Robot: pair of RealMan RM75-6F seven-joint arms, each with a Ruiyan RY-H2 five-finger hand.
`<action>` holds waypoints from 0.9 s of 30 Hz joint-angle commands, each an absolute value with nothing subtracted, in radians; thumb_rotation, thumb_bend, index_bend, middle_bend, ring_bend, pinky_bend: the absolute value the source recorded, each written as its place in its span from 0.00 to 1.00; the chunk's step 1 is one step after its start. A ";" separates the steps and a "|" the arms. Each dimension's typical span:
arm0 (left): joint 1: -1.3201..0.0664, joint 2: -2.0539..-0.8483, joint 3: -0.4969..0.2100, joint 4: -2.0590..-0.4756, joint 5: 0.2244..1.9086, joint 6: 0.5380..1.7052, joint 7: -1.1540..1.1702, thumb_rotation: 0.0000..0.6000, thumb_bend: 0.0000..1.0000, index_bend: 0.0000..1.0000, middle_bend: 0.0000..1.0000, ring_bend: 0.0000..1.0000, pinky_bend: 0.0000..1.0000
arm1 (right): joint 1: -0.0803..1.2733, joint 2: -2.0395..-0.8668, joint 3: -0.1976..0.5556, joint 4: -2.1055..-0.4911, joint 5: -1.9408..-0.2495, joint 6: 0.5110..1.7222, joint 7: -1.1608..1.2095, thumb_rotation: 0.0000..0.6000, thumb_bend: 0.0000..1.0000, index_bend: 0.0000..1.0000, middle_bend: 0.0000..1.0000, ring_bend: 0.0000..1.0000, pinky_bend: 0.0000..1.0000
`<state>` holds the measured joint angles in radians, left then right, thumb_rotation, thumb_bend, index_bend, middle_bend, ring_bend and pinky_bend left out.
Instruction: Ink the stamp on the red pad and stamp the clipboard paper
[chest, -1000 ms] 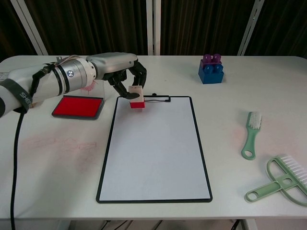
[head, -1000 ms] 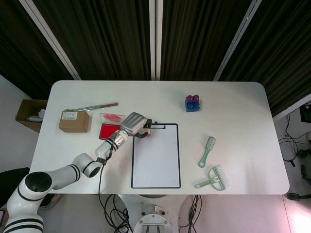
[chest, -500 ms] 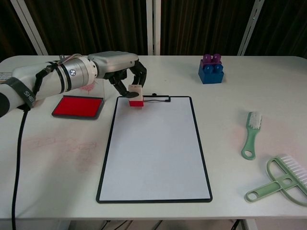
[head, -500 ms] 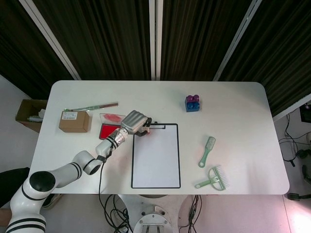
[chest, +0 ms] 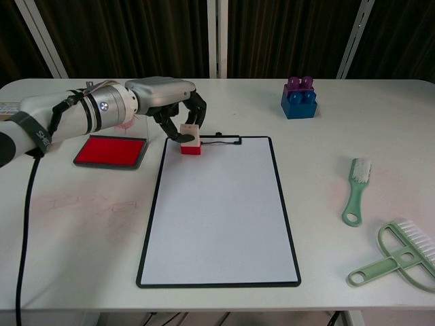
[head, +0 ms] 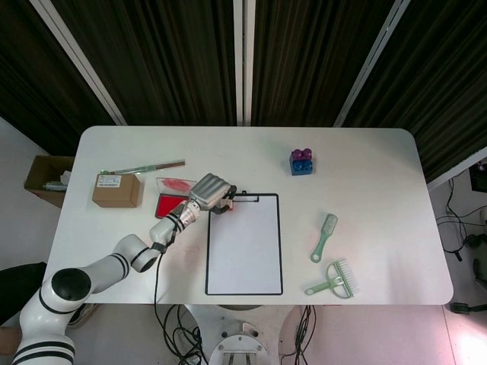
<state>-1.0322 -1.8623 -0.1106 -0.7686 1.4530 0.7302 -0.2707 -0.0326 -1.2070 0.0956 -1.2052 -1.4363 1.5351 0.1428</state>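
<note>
Red-based and pale-topped, the blocky stamp sits lower than a second ago, now down at the top left corner of the clipboard paper. My left hand pinches it from above, dark fingers curled round it. Beside it lies the flat red pad.

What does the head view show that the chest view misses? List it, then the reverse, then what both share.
Only the head view shows the cardboard carton beyond the table's edge. Only the chest view clearly shows the stamp, pinched by the left hand at the paper's top left corner. Both show the red pad, clipboard, blocks and green brushes.
</note>
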 commanded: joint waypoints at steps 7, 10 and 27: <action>-1.022 -1.883 -0.099 -0.727 1.454 0.727 -0.301 1.00 0.44 0.66 0.66 1.00 1.00 | -0.032 -1.211 0.094 -1.200 -1.435 1.529 0.142 1.00 0.39 0.00 0.00 0.00 0.00; -1.019 -1.889 -0.093 -0.718 1.461 0.734 -0.310 1.00 0.44 0.66 0.66 1.00 1.00 | -0.032 -1.211 0.094 -1.199 -1.434 1.527 0.141 1.00 0.39 0.00 0.00 0.00 0.00; -1.019 -1.907 -0.087 -0.691 1.470 0.743 -0.327 1.00 0.44 0.66 0.67 1.00 1.00 | -0.033 -1.210 0.093 -1.200 -1.431 1.522 0.142 1.00 0.39 0.00 0.00 0.00 0.00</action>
<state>-1.0187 -1.9074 -0.0871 -0.6904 1.4700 0.7430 -0.3265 -0.0328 -1.2099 0.0926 -1.2005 -1.4314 1.5217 0.1420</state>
